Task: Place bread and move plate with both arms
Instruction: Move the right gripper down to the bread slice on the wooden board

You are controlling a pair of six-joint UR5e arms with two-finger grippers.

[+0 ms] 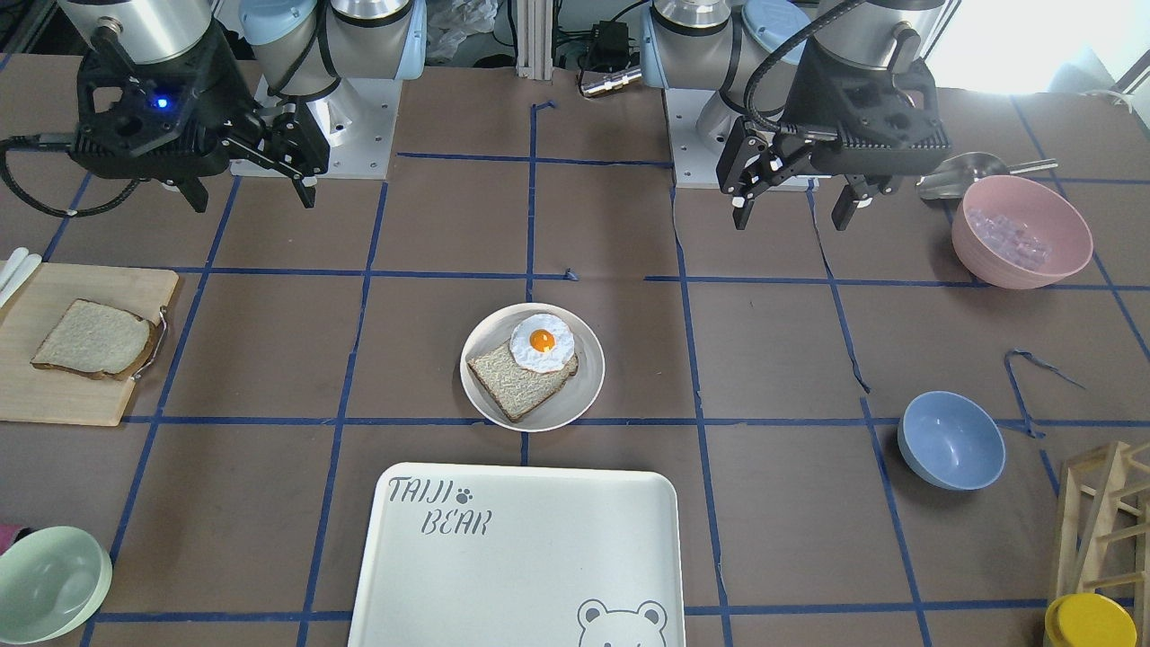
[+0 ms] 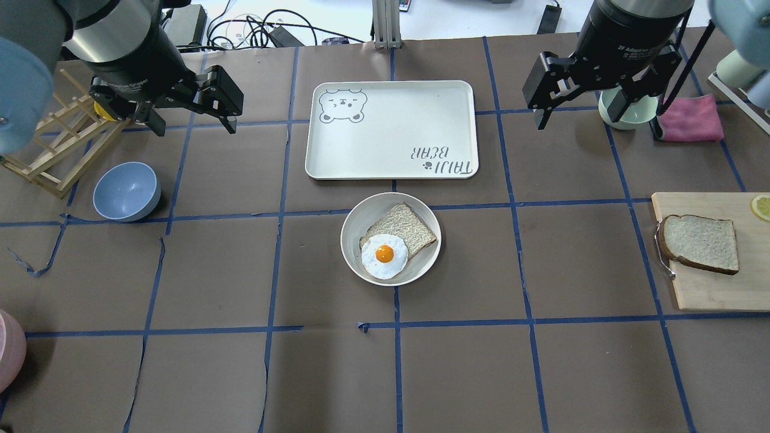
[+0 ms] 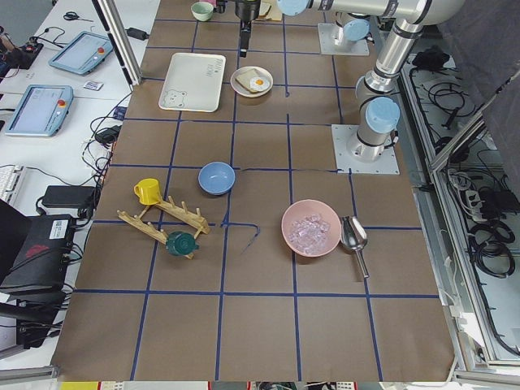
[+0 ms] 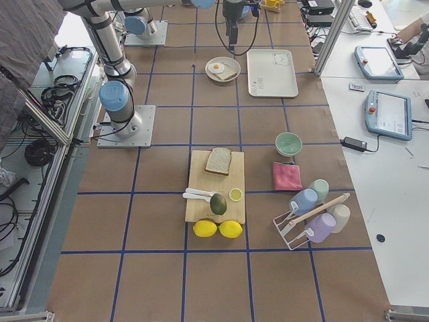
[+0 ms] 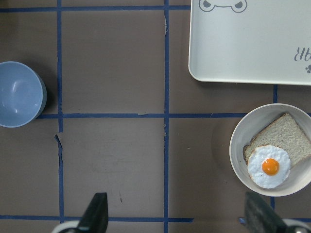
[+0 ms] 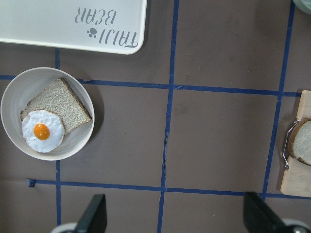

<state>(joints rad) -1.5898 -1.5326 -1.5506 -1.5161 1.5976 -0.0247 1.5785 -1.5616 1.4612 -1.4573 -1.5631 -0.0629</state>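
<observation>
Left claw and right claw hang wide open, empty, touching nothing.

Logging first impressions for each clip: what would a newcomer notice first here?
The fried egg, orange yolk, atop a tanner slice in the central plate. Then the bread lying on the cutting board at the robot's right, while the left gripper and right gripper hang open above the table.

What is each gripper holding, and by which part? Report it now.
Nothing is held. The left gripper and the right gripper both hang open and empty. The bread lies free on the cutting board, and the plate sits ungripped.
</observation>
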